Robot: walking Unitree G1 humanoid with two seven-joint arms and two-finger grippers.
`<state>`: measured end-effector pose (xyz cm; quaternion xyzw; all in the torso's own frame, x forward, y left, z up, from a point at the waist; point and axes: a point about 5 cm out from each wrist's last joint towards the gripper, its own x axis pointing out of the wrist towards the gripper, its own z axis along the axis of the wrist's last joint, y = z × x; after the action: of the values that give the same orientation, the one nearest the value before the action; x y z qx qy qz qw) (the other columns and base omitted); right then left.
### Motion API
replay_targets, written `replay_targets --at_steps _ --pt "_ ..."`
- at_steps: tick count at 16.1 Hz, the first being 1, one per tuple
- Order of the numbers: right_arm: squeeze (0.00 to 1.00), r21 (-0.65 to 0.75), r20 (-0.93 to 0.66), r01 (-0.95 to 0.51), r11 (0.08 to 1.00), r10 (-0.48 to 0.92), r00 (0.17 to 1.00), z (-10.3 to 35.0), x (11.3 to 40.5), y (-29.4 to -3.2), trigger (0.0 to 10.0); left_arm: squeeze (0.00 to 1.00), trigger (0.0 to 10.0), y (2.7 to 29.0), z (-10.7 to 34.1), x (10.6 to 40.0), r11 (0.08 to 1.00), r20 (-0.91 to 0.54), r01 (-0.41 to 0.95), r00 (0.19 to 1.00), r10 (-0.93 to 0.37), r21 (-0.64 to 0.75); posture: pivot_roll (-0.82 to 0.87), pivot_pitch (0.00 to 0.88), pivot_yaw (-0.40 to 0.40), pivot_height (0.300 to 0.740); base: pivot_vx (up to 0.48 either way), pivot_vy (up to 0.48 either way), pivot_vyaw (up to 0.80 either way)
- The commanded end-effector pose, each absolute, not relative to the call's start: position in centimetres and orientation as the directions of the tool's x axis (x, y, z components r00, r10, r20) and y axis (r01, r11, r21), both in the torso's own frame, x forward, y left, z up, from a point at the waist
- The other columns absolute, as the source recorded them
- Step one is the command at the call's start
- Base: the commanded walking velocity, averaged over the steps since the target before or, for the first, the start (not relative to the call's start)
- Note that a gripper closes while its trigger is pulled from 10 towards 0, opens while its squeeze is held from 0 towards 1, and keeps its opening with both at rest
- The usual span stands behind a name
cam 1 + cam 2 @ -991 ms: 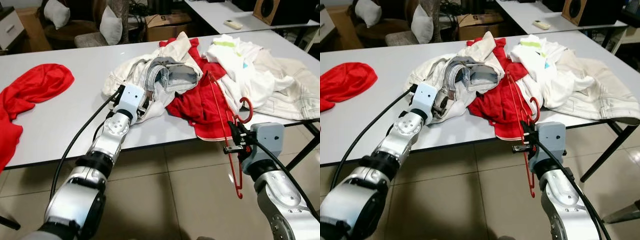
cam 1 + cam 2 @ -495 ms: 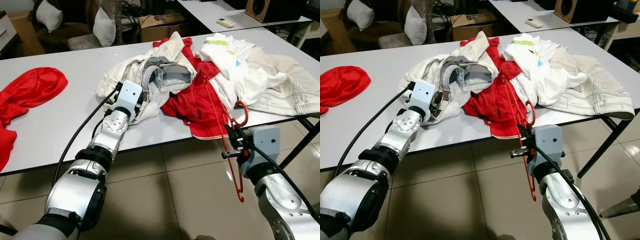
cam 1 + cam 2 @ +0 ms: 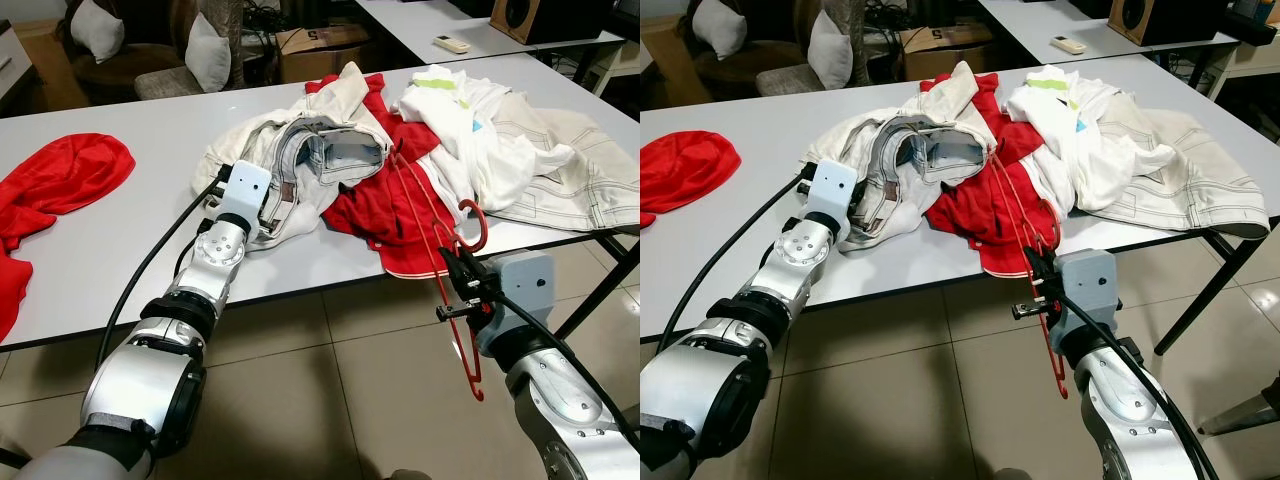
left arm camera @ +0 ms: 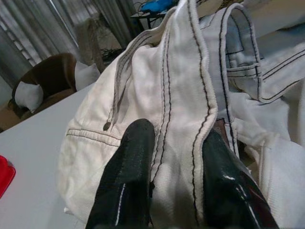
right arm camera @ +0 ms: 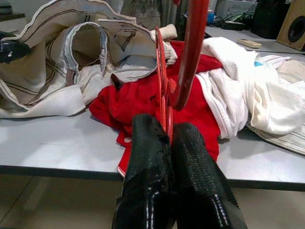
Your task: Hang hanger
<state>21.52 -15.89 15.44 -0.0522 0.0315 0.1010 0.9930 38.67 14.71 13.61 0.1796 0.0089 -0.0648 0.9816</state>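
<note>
Two arms reach toward a white table (image 3: 120,240) heaped with laundry. The right gripper (image 3: 458,284) hangs just off the table's front edge, its black fingers (image 5: 152,157) pinched tight on a thin red hanger (image 3: 440,262). The hanger stands roughly upright in that grip: its lower end dangles below the table edge over the tiled floor (image 3: 330,400), its hook curls up beside the gripper, and its top leans against a red garment (image 3: 385,210) in the pile. The left gripper (image 4: 174,152) is up on the table, its fingers open on either side of a stitched fold of a pair of cream denim trousers (image 3: 300,165). White clothes (image 3: 470,120) lie heaped toward the right end. Another red garment (image 3: 60,180) lies well apart, at the left end. Behind the table sit a brown armchair with white cushions (image 3: 205,50) and a cardboard box (image 3: 315,50).
</note>
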Motion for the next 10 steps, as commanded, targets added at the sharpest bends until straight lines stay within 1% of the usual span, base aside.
replay_targets --at_steps 1,2,3,6,7,8,9,10 --pt "0.0 -0.11 -0.058 -0.197 0.974 0.191 0.98 15.6 21.5 -16.0 10.0 0.0 0.0 15.2 14.7 39.1 0.935 -0.011 0.114 0.993 -0.117 0.335 -0.29 0.0 0.085 0.74 0.0 0.0 0.0" --pt "0.0 -0.11 -0.059 -0.2 0.974 0.194 0.979 15.6 21.5 -16.0 10.0 0.0 0.0 15.0 15.1 39.2 0.953 -0.006 0.147 0.989 -0.15 0.266 -0.28 0.0 0.078 0.74 0.0 0.0 0.0" --pt "0.0 -0.109 -0.062 -0.202 0.973 0.197 0.979 15.4 21.5 -15.9 10.0 0.0 0.0 14.8 15.2 39.3 0.959 -0.011 0.17 0.985 -0.172 0.227 -0.28 0.0 0.076 0.74 0.0 0.0 0.0" --pt "0.0 -0.107 -0.066 -0.213 0.971 0.207 0.976 15.3 21.8 -15.6 10.0 0.0 0.0 14.9 16.3 39.7 0.978 0.017 0.186 0.982 -0.189 0.095 -0.26 0.0 0.071 0.74 0.0 0.0 0.0" --pt "0.0 -0.108 -0.067 -0.21 0.972 0.203 0.977 15.3 21.8 -15.6 10.0 0.0 0.0 14.9 16.5 39.8 0.978 0.024 0.193 0.98 -0.195 0.079 -0.26 0.0 0.069 0.74 0.0 0.0 0.0" --pt "0.0 -0.111 -0.071 -0.201 0.973 0.194 0.978 15.1 21.9 -15.8 10.0 0.0 0.0 14.8 17.4 40.0 0.975 0.056 0.22 0.974 -0.221 0.029 -0.25 0.0 0.061 0.74 0.0 0.0 0.0" --pt "0.0 -0.108 -0.068 -0.199 0.974 0.192 0.979 15.1 22.1 -15.9 10.0 0.0 0.0 14.8 19.7 40.4 0.954 0.145 0.273 0.956 -0.255 -0.125 -0.23 0.0 0.052 0.74 0.0 0.0 0.0" --pt "0.0 -0.103 -0.056 -0.203 0.974 0.198 0.979 15.2 22.3 -15.8 10.0 0.0 0.0 14.8 22.5 40.5 0.909 0.251 0.355 0.92 -0.299 -0.218 -0.22 0.0 0.044 0.74 0.0 0.0 0.0"
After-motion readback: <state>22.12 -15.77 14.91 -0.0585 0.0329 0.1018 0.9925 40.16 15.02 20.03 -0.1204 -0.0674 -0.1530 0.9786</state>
